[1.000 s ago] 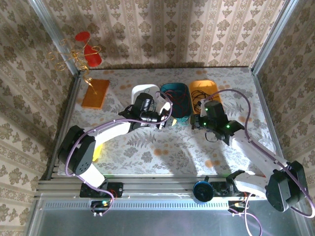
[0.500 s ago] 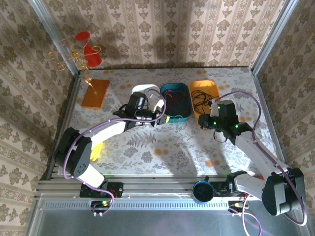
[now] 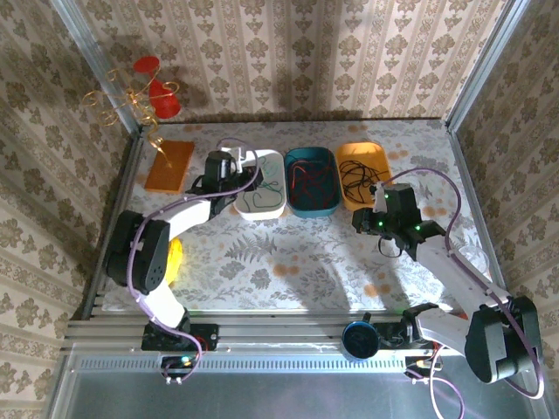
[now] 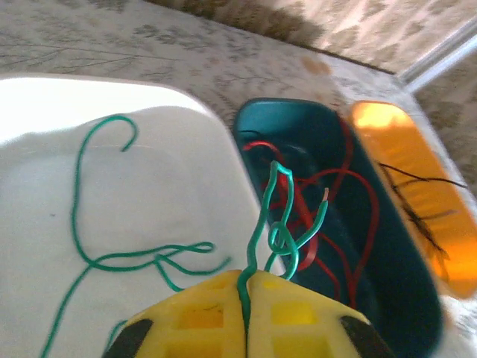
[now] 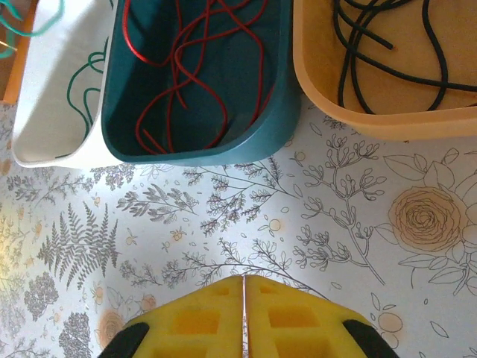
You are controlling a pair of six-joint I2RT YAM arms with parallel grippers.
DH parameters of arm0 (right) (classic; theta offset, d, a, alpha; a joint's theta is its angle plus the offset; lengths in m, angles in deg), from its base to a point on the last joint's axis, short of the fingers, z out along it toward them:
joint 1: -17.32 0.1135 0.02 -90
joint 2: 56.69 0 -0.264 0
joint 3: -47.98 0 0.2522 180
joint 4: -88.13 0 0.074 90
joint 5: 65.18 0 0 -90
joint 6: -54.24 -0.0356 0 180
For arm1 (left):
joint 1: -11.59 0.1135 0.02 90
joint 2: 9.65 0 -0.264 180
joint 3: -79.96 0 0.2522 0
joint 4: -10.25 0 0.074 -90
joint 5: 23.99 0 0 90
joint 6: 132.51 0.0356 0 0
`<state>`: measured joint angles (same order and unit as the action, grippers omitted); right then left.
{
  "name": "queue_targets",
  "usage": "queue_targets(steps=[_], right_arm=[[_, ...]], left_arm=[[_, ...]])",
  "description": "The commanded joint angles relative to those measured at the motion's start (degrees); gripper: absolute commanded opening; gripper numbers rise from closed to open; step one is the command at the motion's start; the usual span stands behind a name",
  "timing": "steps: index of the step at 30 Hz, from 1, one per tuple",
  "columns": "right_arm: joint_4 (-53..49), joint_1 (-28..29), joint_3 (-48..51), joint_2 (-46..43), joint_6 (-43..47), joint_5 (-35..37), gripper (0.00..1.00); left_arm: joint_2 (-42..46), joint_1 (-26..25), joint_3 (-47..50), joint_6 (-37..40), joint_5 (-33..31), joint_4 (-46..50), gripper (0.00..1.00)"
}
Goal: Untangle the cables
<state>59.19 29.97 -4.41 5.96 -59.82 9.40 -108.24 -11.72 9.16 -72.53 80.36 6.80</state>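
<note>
My left gripper [image 4: 246, 274] is shut on a green cable [image 4: 272, 216], which rises from between the yellow pads in a small knotted loop. It hovers at the white tray's [image 3: 278, 206] left end [image 3: 234, 168]. More green cable [image 4: 89, 224] lies loose in the white tray [image 4: 45, 97]. Red cables [image 5: 194, 60] lie in the teal tray [image 5: 223, 153], black cables [image 5: 387, 60] in the orange tray [image 5: 358, 123]. My right gripper [image 5: 244, 277] is shut on nothing, over the patterned table just in front of the teal and orange trays [image 3: 367, 216].
The three trays stand side by side at the back of the table. An orange flat board [image 3: 169, 166] lies at the back left, with a red and gold wire ornament [image 3: 148, 94] above it. A yellow object [image 3: 174, 260] sits by the left arm's base.
My left gripper has swung left from the teal tray to the white tray, carrying the green cable. My right gripper has drawn back right and nearer, away from the trays.
</note>
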Motion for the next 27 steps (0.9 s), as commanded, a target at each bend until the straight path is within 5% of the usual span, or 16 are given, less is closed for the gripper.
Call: queue_targets(steps=[1,8,14,17,18,19,27], right_arm=[[-2.40,0.35,0.44,-2.76,0.35,4.57,0.17],[-5.96,-1.73,1.45,-7.26,-0.66,19.32,0.27],[-4.60,-3.68,2.60,-11.41,3.35,37.02,0.52],[8.76,-3.63,8.76,-13.17,10.14,42.35,0.58],[15.61,-3.59,12.18,-13.56,13.23,42.39,0.95],[22.89,-3.59,15.51,-13.17,16.45,41.54,1.00],[52.54,-3.72,22.58,3.59,21.45,39.23,1.00]], left_arm=[[1.00,-0.83,-2.42,0.25,-2.58,-3.04,0.70],[13.19,-2.53,6.46,8.97,-13.97,-3.00,0.88],[29.52,-0.89,18.23,22.31,-33.66,5.19,1.00],[34.94,2.66,20.46,26.22,-42.57,13.02,1.00],[36.14,4.19,21.13,26.64,-45.48,15.02,1.00],[37.25,5.54,22.06,27.02,-47.79,16.23,1.00],[37.21,9.88,32.22,28.55,-53.04,7.70,1.00]])
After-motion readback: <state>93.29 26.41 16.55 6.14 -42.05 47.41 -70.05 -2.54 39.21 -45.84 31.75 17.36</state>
